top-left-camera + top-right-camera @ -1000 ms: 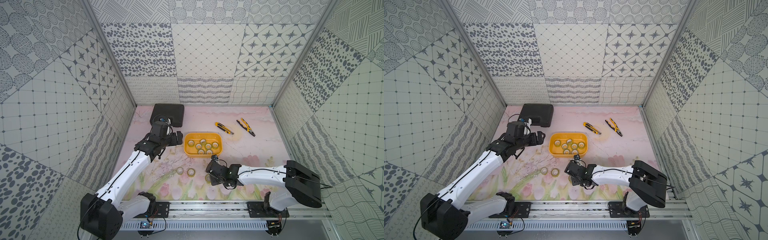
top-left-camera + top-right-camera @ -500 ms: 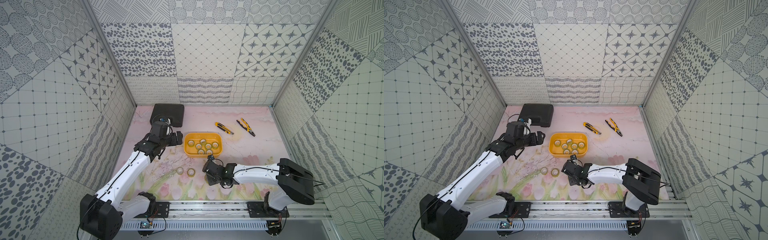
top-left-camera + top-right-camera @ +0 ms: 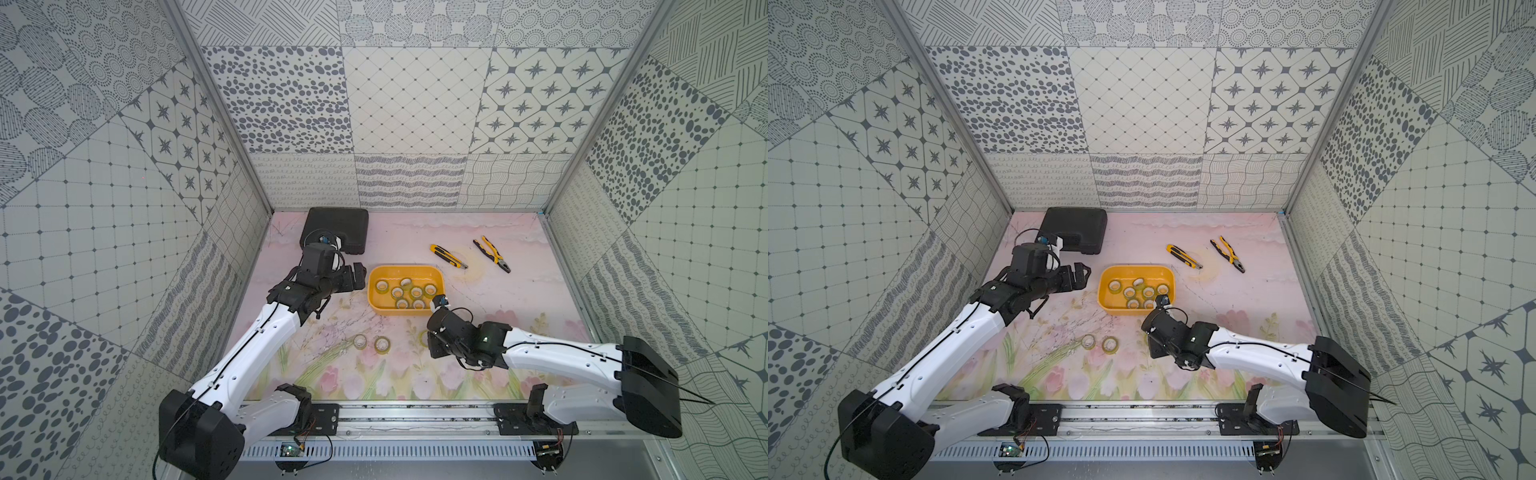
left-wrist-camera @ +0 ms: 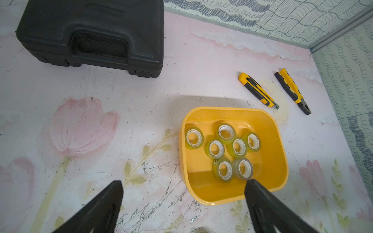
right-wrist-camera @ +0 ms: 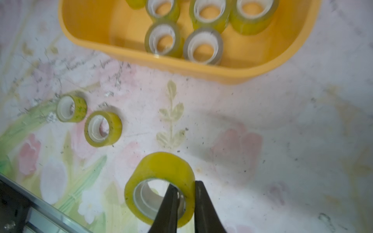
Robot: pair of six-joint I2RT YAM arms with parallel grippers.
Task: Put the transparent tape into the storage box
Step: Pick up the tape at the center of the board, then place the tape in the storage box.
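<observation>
The storage box [image 3: 371, 291] [image 3: 1102, 286] is a shallow yellow-orange tub at mid-table with several rolls of transparent tape [image 3: 405, 293] [image 4: 215, 149] lying in it. Two more rolls [image 3: 360, 341] [image 3: 381, 344] lie on the mat in front of it. My right gripper [image 5: 184, 184] is shut on another roll [image 5: 161, 167], one finger inside its core and one outside its wall, low over the mat just in front of the tub's front right corner [image 5: 181, 68]. My left gripper [image 4: 184, 182] [image 3: 359, 276] hangs open beside the tub's left end, holding nothing.
A black plastic case [image 3: 334, 228] lies at the back left. A yellow utility knife [image 3: 448, 255] and yellow-handled pliers [image 3: 492, 254] lie behind the tub to the right. Patterned walls close three sides, and a metal rail [image 3: 415, 419] runs along the front.
My right jaws have closed on the wall of the tape roll near the tub's front right corner. The left arm has stayed where it was.
</observation>
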